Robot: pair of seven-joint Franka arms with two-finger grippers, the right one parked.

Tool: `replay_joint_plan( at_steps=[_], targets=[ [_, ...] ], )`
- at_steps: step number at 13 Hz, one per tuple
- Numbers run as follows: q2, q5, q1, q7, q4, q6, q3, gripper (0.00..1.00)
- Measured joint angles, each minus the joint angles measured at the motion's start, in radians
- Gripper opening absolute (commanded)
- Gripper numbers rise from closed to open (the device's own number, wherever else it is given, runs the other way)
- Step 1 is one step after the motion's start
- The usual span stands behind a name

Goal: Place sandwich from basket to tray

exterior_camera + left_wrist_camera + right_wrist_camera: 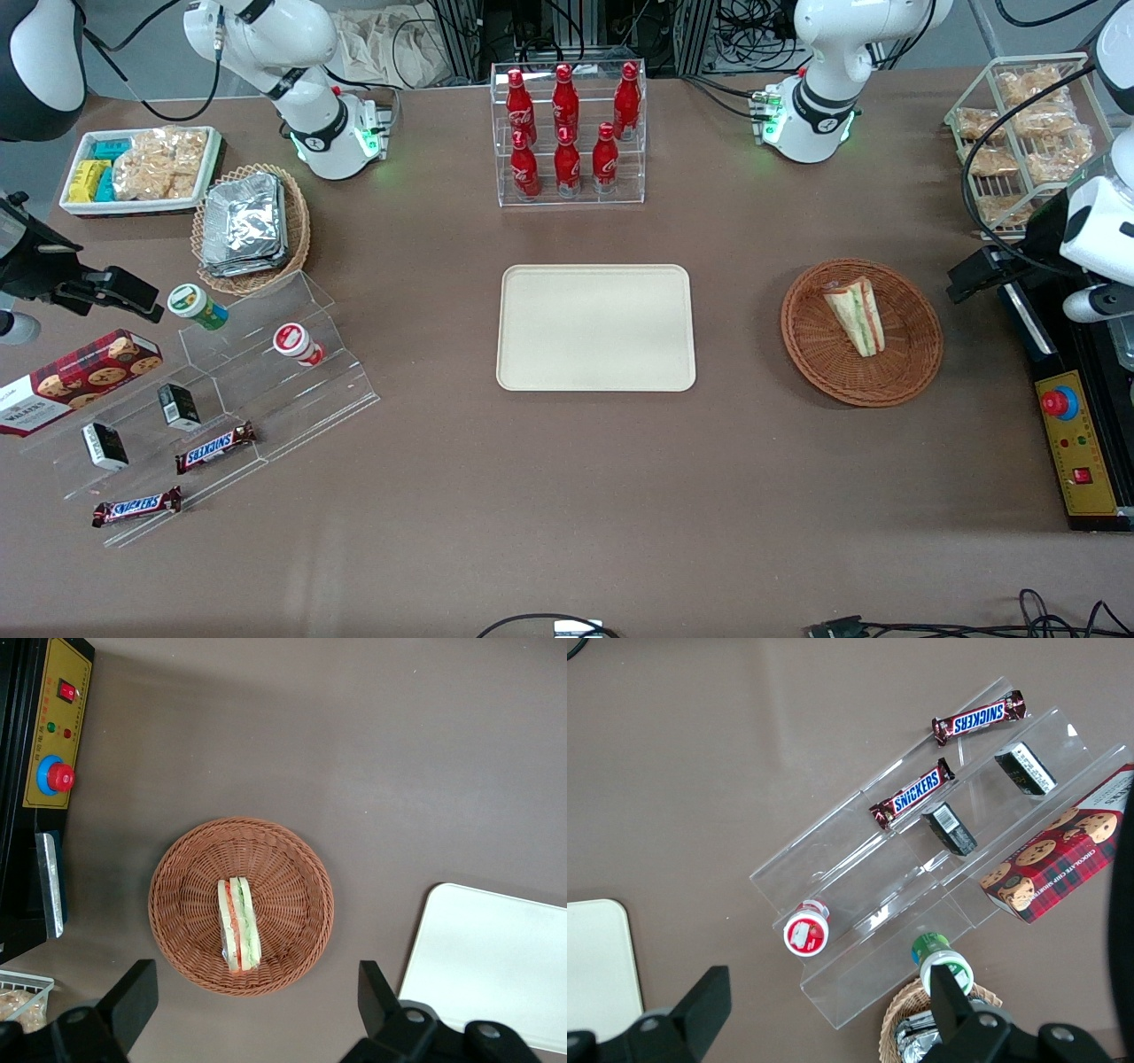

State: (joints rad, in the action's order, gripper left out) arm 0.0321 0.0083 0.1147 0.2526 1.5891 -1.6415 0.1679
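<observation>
While the sandwich (856,315) lies untouched in the basket (912,363), I have the pincer (252,1010) hanging high above it, toward the working arm's end of the desk (567,496), with its fingers (133,992) spread wide and holding nothing. From the wrist camera the wedge sits near the middle of the woven bowl, standing on one face so that its green and red-orange filling edge looks up at me. The tray (595,328) lies bare at the middle of the desk, well apart from the basket.

As I judge it, the step in hand is the descent and grasp. I would centre the pincer over the wedge, then check that the fingers line up to close across the two bread faces, not along the length of the slice. The bread looks soft, so I would close gently, only enough to hold it, or the filling may squeeze out. The basket wall is low, yet I would come straight down to keep the fingertips off the wicker, which could drag the light basket along. After the grip, I would lift clear of the rim before I swing toward the tray.
</observation>
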Motion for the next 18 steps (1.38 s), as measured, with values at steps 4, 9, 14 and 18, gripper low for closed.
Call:
replay_joint_plan(
  at_steps=[4,9,14,18],
  targets=[
    [0.0,0.001,0.0,0.0,0.0,0.001,0.0,1.0],
    [0.006,0.002,0.018,0.001,0.0,0.005,-0.008,1.0],
    [0.021,0.003,0.034,0.003,0.024,0.04,-0.005,1.0],
    [-0.018,0.002,0.032,0.014,0.221,-0.168,0.007,1.0]
  ],
)
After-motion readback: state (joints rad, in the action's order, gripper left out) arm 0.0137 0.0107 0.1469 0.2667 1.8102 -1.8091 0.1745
